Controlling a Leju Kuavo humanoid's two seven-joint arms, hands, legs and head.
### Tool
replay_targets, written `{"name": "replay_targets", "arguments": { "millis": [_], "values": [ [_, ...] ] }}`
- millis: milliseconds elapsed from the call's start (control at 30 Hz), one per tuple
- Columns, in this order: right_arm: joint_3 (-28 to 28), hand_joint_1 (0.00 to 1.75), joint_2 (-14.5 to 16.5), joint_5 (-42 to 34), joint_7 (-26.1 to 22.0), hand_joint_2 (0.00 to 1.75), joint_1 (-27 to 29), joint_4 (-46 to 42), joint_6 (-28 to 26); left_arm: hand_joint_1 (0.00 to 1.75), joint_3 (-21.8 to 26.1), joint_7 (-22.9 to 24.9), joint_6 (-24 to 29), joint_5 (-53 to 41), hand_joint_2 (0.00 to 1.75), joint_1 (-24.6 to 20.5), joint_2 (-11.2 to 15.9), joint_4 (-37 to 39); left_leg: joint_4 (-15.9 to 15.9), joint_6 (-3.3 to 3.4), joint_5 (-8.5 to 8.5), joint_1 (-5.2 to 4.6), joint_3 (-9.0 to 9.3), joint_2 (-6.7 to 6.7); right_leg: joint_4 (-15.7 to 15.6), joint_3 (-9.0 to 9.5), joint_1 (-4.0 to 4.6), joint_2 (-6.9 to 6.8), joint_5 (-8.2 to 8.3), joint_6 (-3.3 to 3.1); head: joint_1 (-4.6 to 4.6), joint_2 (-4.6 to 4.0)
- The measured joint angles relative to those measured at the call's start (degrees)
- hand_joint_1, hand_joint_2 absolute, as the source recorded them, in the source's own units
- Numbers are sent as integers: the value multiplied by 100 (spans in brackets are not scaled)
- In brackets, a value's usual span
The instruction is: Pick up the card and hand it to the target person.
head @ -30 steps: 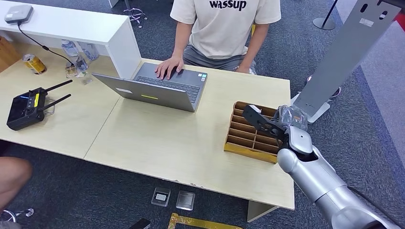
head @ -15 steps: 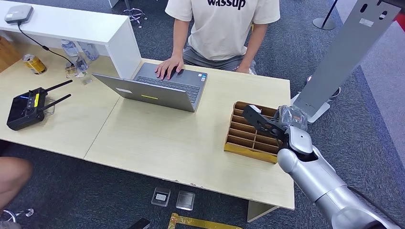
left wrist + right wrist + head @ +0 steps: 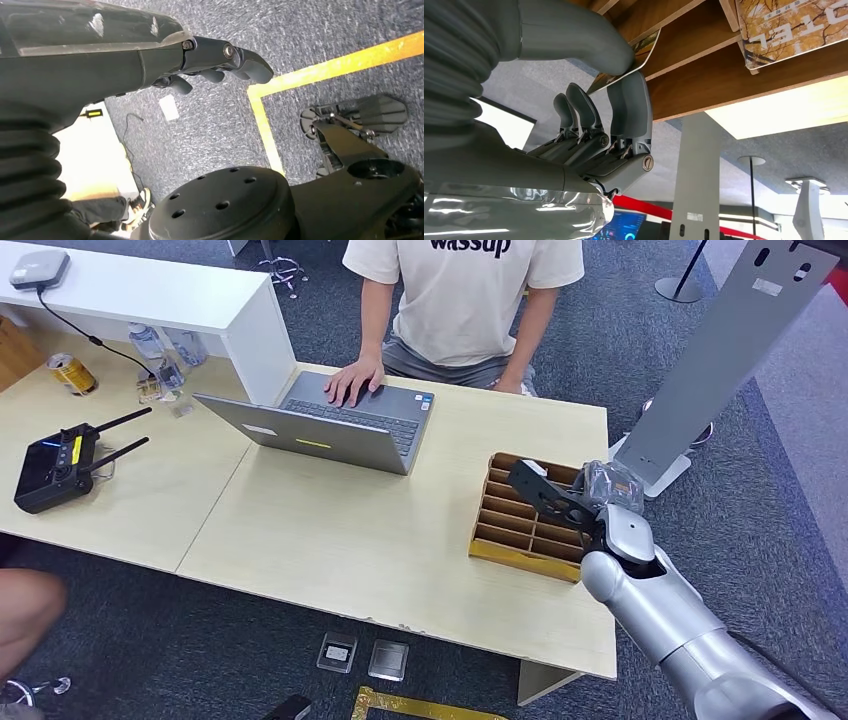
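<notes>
From the head camera I see my right hand (image 3: 548, 498) reaching over the wooden divider box (image 3: 528, 516) at the table's (image 3: 350, 530) right end; a seated person (image 3: 462, 302) rests a hand on a laptop (image 3: 330, 425) beyond it.

My right wrist camera shows thumb and fingers (image 3: 631, 107) pinching a card (image 3: 631, 59) at a box slot; a second card (image 3: 791, 27) lies just beyond the fingertips.

My left wrist camera shows my left hand (image 3: 210, 62) hanging over carpet, fingers loosely curled, holding nothing.
</notes>
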Motion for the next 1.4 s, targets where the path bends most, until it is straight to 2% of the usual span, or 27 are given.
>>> {"name": "replay_targets", "arguments": {
  "millis": [267,600,967,1267,1400],
  "values": [
    [0,127,0,-33,-10,175,1,0,-68,0,0,74,48,0,175,1,5,0,0,0,0,0,0,0,0,0,0,0,0,0,0,0],
    [-9,127,-26,-75,11,175,2,-217,-508,0,1,86,74,7,175,3,9,0,0,0,0,0,-2,0,0,-2,0,0,0,0,0,0],
    [-158,127,-294,281,356,175,146,-1523,-597,0,10,99,93,56,175,11,9,0,0,0,0,0,-2,0,0,-3,0,1,0,0,1,0],
    [-322,127,-420,613,358,175,298,-2604,-531,0,20,136,96,85,175,13,9,0,0,0,0,0,-1,2,0,-3,0,2,0,0,0,0],
    [-339,127,-418,867,256,175,322,-2852,-734,0,22,109,90,81,175,13,9,0,0,0,0,0,-2,1,0,-2,0,2,0,0,1,0]
  ]
}}
